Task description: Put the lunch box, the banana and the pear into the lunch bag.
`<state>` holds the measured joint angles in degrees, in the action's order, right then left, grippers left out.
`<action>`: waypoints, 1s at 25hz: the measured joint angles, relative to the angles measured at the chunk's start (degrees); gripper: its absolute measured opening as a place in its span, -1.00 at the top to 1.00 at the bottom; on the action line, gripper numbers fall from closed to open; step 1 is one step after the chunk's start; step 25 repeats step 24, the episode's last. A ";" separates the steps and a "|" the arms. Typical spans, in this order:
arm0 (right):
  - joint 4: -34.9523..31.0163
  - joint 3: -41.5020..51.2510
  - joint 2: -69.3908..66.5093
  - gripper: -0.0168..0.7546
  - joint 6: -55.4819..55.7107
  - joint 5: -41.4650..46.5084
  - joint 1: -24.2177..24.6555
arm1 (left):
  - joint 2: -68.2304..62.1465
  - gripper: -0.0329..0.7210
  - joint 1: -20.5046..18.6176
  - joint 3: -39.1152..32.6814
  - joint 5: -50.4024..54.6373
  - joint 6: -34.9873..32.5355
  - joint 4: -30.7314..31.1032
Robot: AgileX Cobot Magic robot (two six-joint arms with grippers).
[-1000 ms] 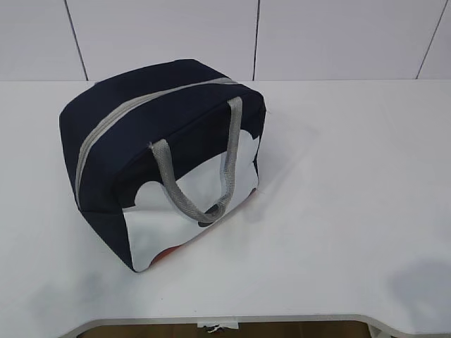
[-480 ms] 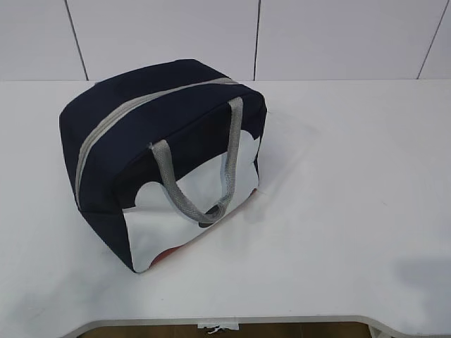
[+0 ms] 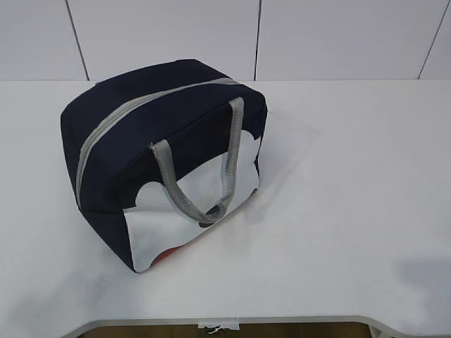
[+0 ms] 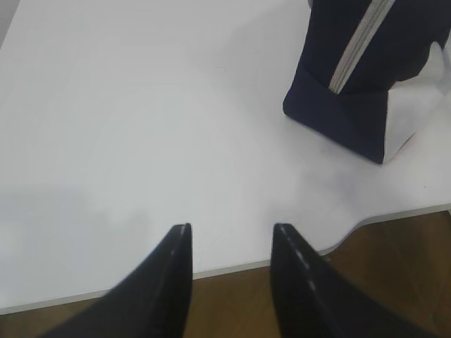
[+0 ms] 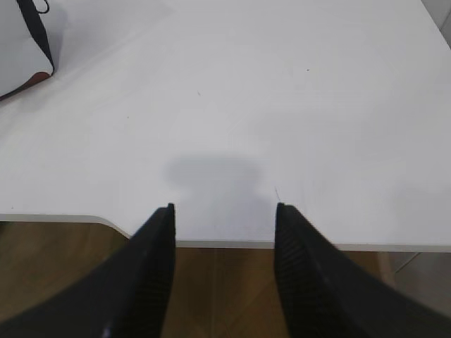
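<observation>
Both grippers, left (image 4: pixel 231 236) and right (image 5: pixel 224 215), hang empty with jaws apart over the table (image 3: pixel 352 176) edge. Bag (image 3: pixel 162 158) sits zipped at left-centre; looks boxy and stiff, and the zipper (image 3: pixel 106 130) pull's probably the spot to grab.

A boxy navy-blue fabric lunch bag (image 3: pixel 158 151) with a white lower panel stands on the white surface (image 3: pixel 352 211), left of centre. Its grey zipper (image 3: pixel 106 127) runs closed along the top; a grey webbing handle (image 3: pixel 204 169) hangs against the near side.
</observation>
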<state>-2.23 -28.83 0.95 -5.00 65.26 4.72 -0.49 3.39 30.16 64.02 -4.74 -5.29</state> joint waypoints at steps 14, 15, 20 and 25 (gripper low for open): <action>-0.10 0.00 0.00 0.01 0.11 0.11 0.00 | 0.00 0.24 0.00 0.00 0.00 0.00 0.00; -0.10 0.00 0.00 0.01 0.11 0.11 0.00 | 0.00 0.24 0.00 0.00 0.00 0.00 0.00; -0.10 0.00 0.00 0.01 0.11 0.11 0.00 | 0.00 0.26 0.00 0.00 0.00 0.00 0.00; -0.10 0.00 0.00 0.01 0.11 0.11 0.00 | 0.00 0.26 0.00 0.00 0.00 0.00 0.00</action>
